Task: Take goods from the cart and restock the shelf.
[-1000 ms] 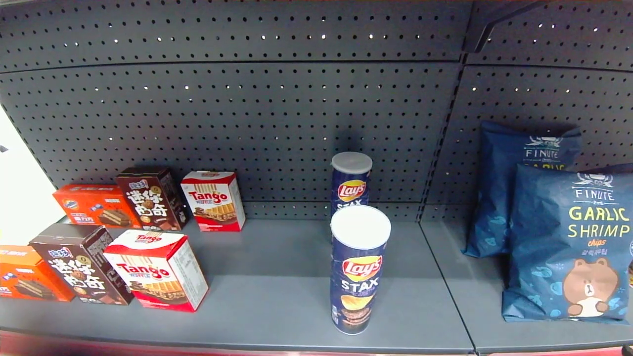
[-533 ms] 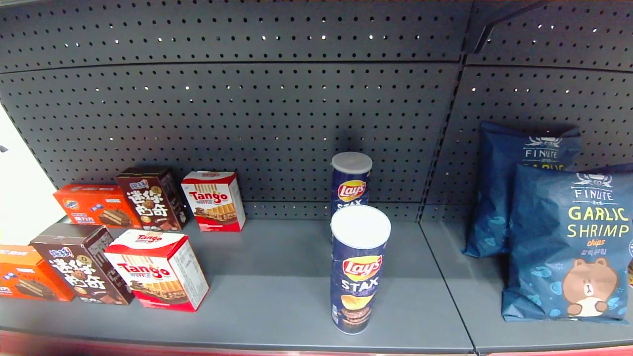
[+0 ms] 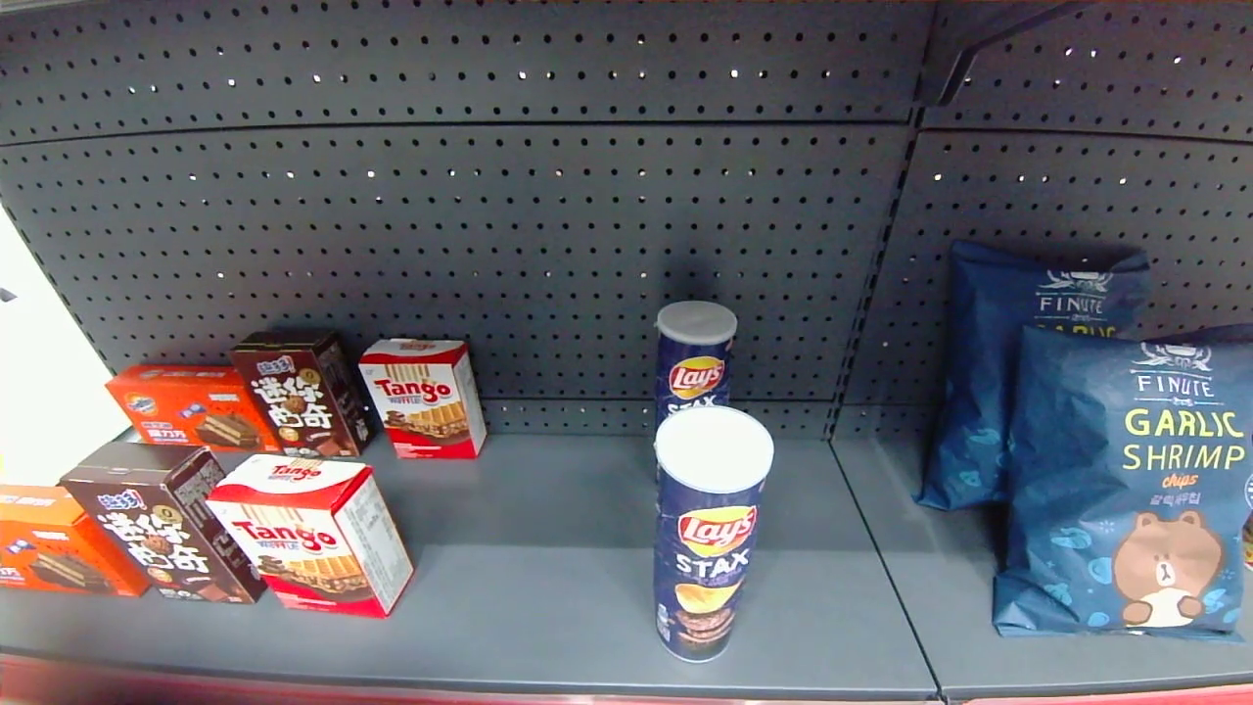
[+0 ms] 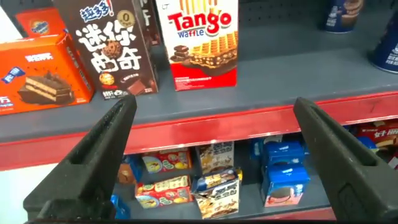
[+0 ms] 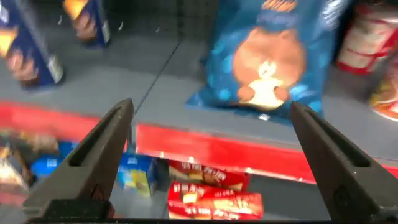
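A: What is the left gripper [image 4: 214,106] doing?

B: It is hanging out in front of the shelf [image 3: 548,578], low by its red front edge [image 4: 249,127]. Its two black fingers are spreading wide apart, and they are holding nothing.

A: What is sitting past it?

B: A red and white waffle box [image 4: 202,43] is standing up on the shelf, right across from the gap between the fingers. A brown cookie box [image 4: 109,50] is standing just beside it, and an orange cake box [image 4: 37,78] is sitting next to that one. None of them is touching the gripper.

A: And under the shelf?

B: More snack packs [image 4: 211,180] are lying on a lower shelf.

A: How is the right gripper [image 5: 211,107] doing?

B: Its fingers are spreading wide too, with nothing between them. It is pointing at the shelf from the front, low by the red edge. A blue chips bag with a bear [image 5: 267,56] is leaning up on the shelf past it, well apart from the fingers.

A: Where are the chip cans standing?

B: In the head view, the front chip can [image 3: 710,548] is standing upright near the shelf's front edge. The back chip can [image 3: 693,367] is standing right behind it, by the wall with holes [image 3: 489,245]. They are standing between the boxes on the left and the blue bags on the right. A second blue bag [image 3: 1008,333] is leaning behind the bear one.
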